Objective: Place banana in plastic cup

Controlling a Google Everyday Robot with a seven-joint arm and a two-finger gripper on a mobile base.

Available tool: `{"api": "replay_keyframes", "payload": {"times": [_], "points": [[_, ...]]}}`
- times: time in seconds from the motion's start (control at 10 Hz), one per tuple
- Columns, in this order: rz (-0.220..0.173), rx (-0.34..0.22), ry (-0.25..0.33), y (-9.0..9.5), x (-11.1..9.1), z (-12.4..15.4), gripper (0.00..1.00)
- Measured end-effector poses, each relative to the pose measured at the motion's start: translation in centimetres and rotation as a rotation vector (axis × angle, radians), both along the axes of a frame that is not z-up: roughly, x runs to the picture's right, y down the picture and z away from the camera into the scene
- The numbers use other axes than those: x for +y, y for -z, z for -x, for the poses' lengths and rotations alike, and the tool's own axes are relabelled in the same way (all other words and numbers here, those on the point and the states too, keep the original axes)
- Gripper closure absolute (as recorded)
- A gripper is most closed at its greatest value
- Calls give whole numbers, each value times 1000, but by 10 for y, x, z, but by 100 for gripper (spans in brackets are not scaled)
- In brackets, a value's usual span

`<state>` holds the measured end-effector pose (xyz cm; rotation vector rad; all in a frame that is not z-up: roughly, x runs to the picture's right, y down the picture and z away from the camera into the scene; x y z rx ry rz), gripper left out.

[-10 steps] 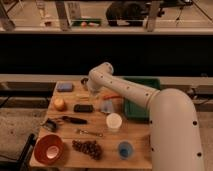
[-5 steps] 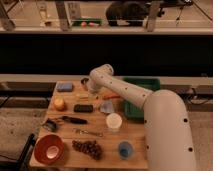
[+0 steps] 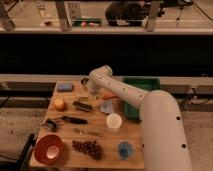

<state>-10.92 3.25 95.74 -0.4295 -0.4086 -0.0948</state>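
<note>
Largest in view: the white arm (image 3: pixel 150 107), stretched from the lower right over the table (image 3: pixel 65 162) and bent at the far middle. Under that bend, the gripper (image 3: pixel 92 92), hanging low over the far part of the table, close to the black bar (image 3: pixel 82 106). Open or closed: cannot tell, too much hidden by the wrist.

To the right, a green tray (image 3: pixel 145 85), partly behind the arm. At the near left corner, a red bowl (image 3: pixel 48 149); beside it, grapes (image 3: pixel 87 147). Near the middle, a white cup (image 3: pixel 114 121), upright, mouth up; closer to the front edge, a smaller blue cup (image 3: pixel 125 149). The plastic one: perhaps the white, perhaps the blue; not possible to decide.

Smaller again: a blue sponge (image 3: pixel 64 86) at the far left, an orange (image 3: pixel 59 103) in front of it, a red-orange stick (image 3: pixel 109 96) just beside the arm.

Smallest, the banana (image 3: pixel 83 99): seemingly the slim pale piece lying flat just behind the bar, right by the gripper and well apart from both cups. Very faint, so not certain.

Step in hand, by judgement: the approach for the grasp, with the banana not yet lifted and not in any cup. Next: to come down on the middle of the banana, across its length, without pushing the bar. Then to close, lift, carry toward the front right, and release low above the open mouth, to avoid tipping a light cup.
</note>
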Motion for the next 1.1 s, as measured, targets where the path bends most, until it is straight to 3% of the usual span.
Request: {"api": "replay_keyframes", "payload": {"times": [0.3, 0.6, 1.1], "points": [[2, 0, -20, -1, -4, -7, 30], [7, -11, -26, -1, -6, -6, 49], [50, -25, -28, -14, 2, -4, 50]]}}
